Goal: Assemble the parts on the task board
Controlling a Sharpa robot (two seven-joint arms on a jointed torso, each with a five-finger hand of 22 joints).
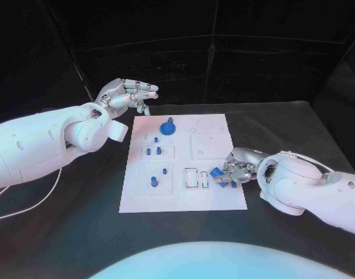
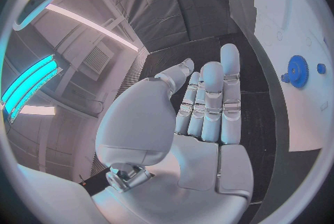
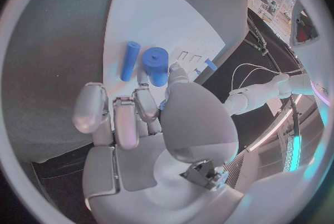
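Observation:
The white task board (image 1: pixel 215 197) lies in the middle of the table. A blue gear (image 1: pixel 169 127) (image 2: pixel 298 71) stands near its far edge, and several small blue parts (image 1: pixel 154 151) sit in slots on its left half. My left hand (image 1: pixel 131 96) (image 2: pixel 209 107) hovers above the board's far left corner, fingers stretched out and holding nothing. My right hand (image 1: pixel 237 165) (image 3: pixel 150 123) hovers at the board's right edge with its fingers curled. Just past them lie a thick blue cylinder (image 3: pixel 156 65) (image 1: pixel 217 172) and a thin blue rod (image 3: pixel 129 60). The thumb tip touches the cylinder; a real grip is unclear.
Black table (image 1: pixel 76 215) surrounds the board on all sides, with black curtains behind. A white cable (image 1: pixel 10 203) runs under my left arm. Rectangular slots (image 1: pixel 196 177) lie just left of my right hand.

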